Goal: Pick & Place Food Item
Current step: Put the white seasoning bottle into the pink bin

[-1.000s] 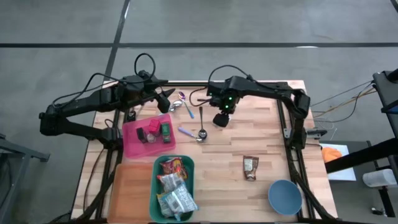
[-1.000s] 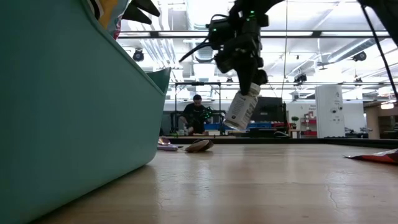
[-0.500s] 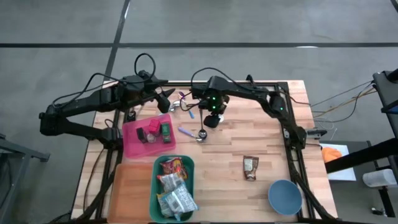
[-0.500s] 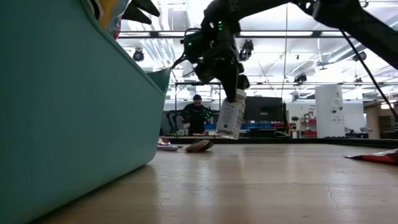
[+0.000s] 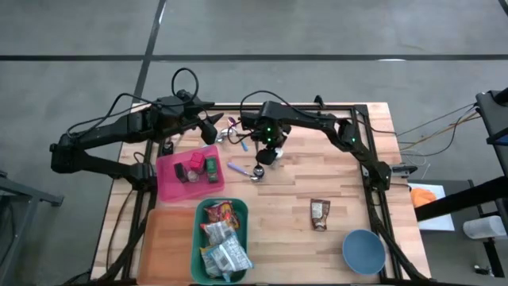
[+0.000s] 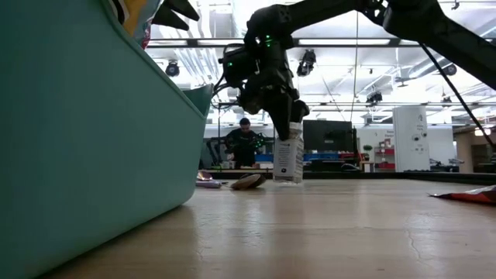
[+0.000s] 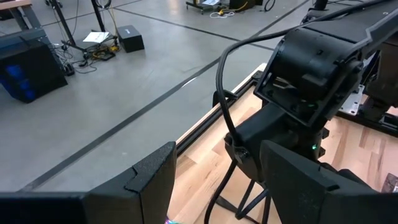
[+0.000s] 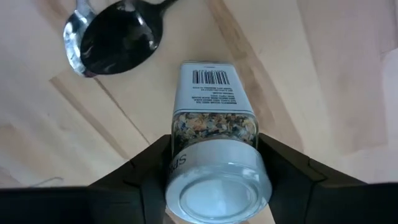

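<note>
Toward the table's [image 5: 333,171] far edge, the right gripper [image 8: 214,163] clamps a spice jar [image 6: 288,160] upright, seemingly touching the wood beside a spoon [image 8: 112,40]. The left gripper [image 7: 214,177] hovers at the far left corner, jaws apart.

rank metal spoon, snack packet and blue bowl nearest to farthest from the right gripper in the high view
From the right gripper, holding the spice jar:
1. Metal spoon, just beside it.
2. Snack packet, mid-table.
3. Blue bowl, table's near right corner.
</note>
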Controlling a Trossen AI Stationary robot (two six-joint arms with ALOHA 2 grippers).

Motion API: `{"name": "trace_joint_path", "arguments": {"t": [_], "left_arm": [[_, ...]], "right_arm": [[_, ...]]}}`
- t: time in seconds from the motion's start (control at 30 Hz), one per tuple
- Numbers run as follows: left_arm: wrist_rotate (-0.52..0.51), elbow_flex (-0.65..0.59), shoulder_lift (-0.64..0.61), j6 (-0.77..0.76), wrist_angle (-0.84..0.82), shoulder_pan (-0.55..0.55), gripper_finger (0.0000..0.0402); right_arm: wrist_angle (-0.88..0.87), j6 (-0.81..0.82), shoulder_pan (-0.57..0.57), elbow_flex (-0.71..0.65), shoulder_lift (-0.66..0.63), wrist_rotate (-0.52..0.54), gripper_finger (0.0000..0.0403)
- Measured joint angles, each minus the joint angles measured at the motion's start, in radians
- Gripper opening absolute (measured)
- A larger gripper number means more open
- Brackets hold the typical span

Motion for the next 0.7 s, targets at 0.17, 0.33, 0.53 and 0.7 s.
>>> {"name": "trace_joint_path", "arguments": {"t": [0.17, 0.33, 0.53, 0.7], "left_arm": [[0.000, 0.000, 0.000, 0.000, 0.000, 0.000, 0.0236], [0.000, 0.000, 0.000, 0.000, 0.000, 0.000, 0.0236], [0.000, 0.000, 0.000, 0.000, 0.000, 0.000, 0.0235], [0.000, 0.000, 0.000, 0.000, 0.000, 0.000, 0.0235]], "right_arm": [[0.003, -0.003, 0.000, 0.000, 0.000, 0.003, 0.0233], [0.009, -0.006, 0.000, -0.001, 0.000, 0.001, 0.0292], [0.015, -0.012, 0.000, -0.001, 0.000, -0.008, 0.0337], [0.060, -0.049, 0.000, 0.000, -0.032, -0.061, 0.0360]]}}
